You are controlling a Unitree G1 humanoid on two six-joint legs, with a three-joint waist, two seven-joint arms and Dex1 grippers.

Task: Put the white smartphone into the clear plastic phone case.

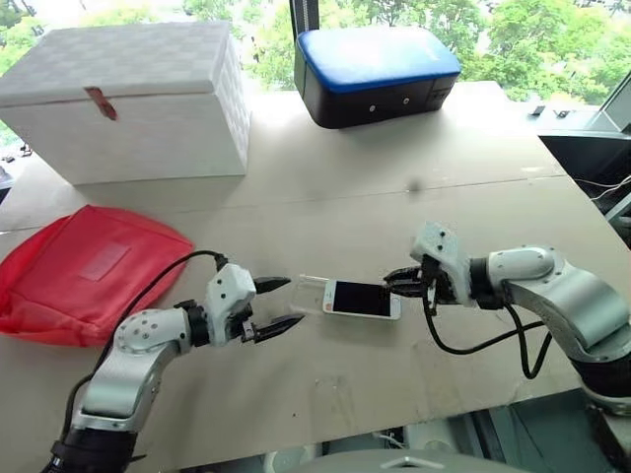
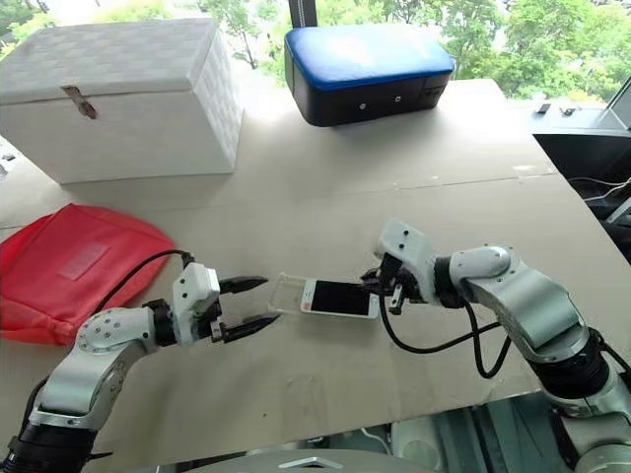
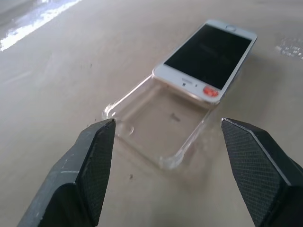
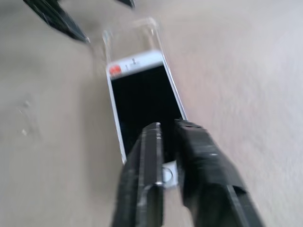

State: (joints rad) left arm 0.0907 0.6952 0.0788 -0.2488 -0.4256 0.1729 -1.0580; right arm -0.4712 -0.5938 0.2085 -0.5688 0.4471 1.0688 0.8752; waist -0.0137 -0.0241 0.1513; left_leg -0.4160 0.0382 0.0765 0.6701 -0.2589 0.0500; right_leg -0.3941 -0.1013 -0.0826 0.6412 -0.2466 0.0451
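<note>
White smartphone (image 1: 362, 299) — rigid, glossy, slip-prone — half inside flimsy clear plastic phone case (image 3: 156, 130) on desk (image 1: 394, 177). Right end effector (image 1: 406, 282) closed at home-button end; left end effector (image 1: 279, 304) wide, empty. Best held by edges.

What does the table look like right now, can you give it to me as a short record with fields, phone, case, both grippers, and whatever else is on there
phone: white smartphone screen up, one end partly slid into the case
case: clear plastic phone case flat on the table, partly unfilled
right gripper: right gripper shut, at the phone's home-button end
left gripper: left gripper open, facing the case's free end, apart from it
other items: red pouch, white box, blue-topped black box
task state: phone not yet fully seated
</note>
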